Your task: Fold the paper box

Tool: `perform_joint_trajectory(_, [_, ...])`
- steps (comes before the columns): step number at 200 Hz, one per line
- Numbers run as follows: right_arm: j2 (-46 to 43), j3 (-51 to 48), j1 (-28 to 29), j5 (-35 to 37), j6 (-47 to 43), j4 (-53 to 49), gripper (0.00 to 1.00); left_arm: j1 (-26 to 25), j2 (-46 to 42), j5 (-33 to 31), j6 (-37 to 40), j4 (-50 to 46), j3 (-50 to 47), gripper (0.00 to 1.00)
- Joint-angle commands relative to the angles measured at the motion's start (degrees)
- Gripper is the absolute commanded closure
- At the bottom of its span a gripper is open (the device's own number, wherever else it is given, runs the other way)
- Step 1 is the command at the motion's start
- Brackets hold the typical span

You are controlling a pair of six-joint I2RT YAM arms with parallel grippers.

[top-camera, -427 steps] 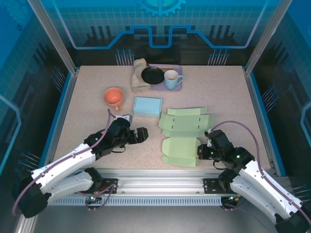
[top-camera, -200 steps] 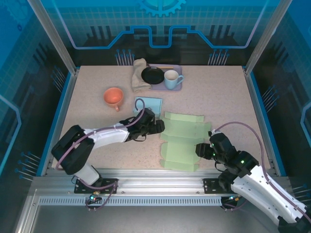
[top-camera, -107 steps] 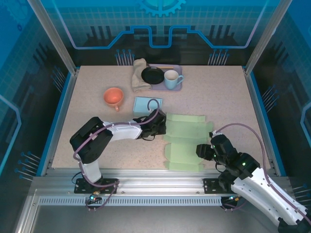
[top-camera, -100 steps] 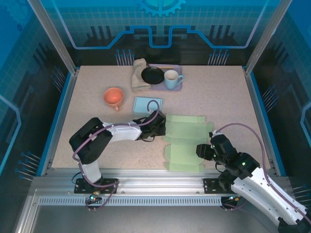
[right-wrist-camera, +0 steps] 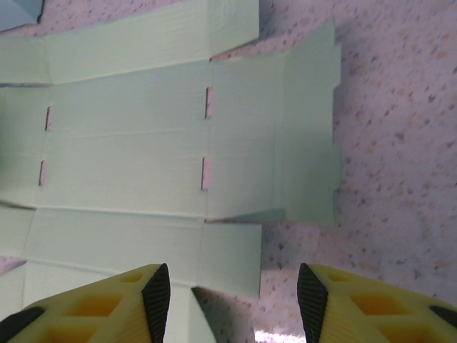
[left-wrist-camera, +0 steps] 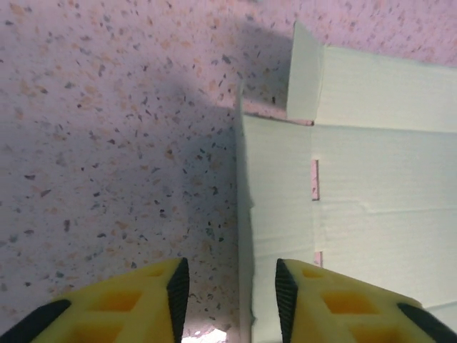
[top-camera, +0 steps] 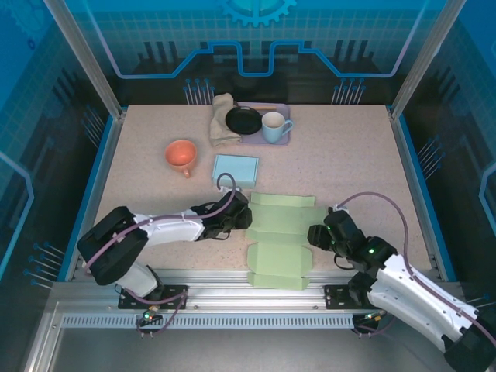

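The flat green paper box [top-camera: 280, 236] is lying unfolded on the speckled table [top-camera: 349, 163], lower middle of the overhead view, right between the two arms. The left gripper [top-camera: 246, 218] sits at the sheet's left edge and the right gripper [top-camera: 313, 235] at its right edge.

On the left wrist cam the jaws are apart. The sheet's left edge runs down into the gap at the bottom of the frame, with one yellow finger [left-wrist-camera: 335, 300] over the paper and the other over bare table. On the right wrist cam the jaws are spread wide too, nothing pinched, and a lower flap of the sheet sits between them at the bottom of the frame.
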Motion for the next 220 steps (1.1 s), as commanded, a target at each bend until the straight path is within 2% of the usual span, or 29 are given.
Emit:
perform_joint_trajectory(1, [3.34, 5.30, 0.69, 7.02, -3.03, 3.19, 0.47, -0.10, -1.60, -3.14, 2.28, -2.44, 1.95, 0.50])
perform_joint_trajectory(28, [9.50, 7.78, 0.50, 12.86, -5.03, 6.50, 0.47, -0.05, 0.71, -4.56, 4.88, -3.37, 6.57, 0.49])
perform_joint_trajectory(52, [17.28, 9.82, -0.79, 12.35, -7.96, 12.44, 0.47, 0.41, 4.11, -5.66, 7.02, -5.37, 11.88, 0.49])
perform_joint_trajectory(85, [27.71, 14.92, -3.18, 12.29, -11.04, 14.16, 0.47, 1.19, 10.52, -5.69, 9.35, -8.74, 19.72, 0.48])
perform_joint_trajectory(109, [31.74, 15.04, -6.24, 8.75, -12.69, 17.75, 0.47, 2.48, 15.06, -5.40, 9.18, -11.46, 23.88, 0.47])
perform_joint_trajectory(152, [36.23, 14.35, -11.28, 0.99, -14.60, 23.30, 0.47, 2.76, 18.28, -7.10, 9.74, -13.58, 27.19, 0.47])
perform_joint_trajectory(220, [42.12, 14.86, -13.15, -2.25, -15.05, 26.42, 0.47, 2.88, 20.40, -5.36, 9.68, -13.29, 27.62, 0.48])
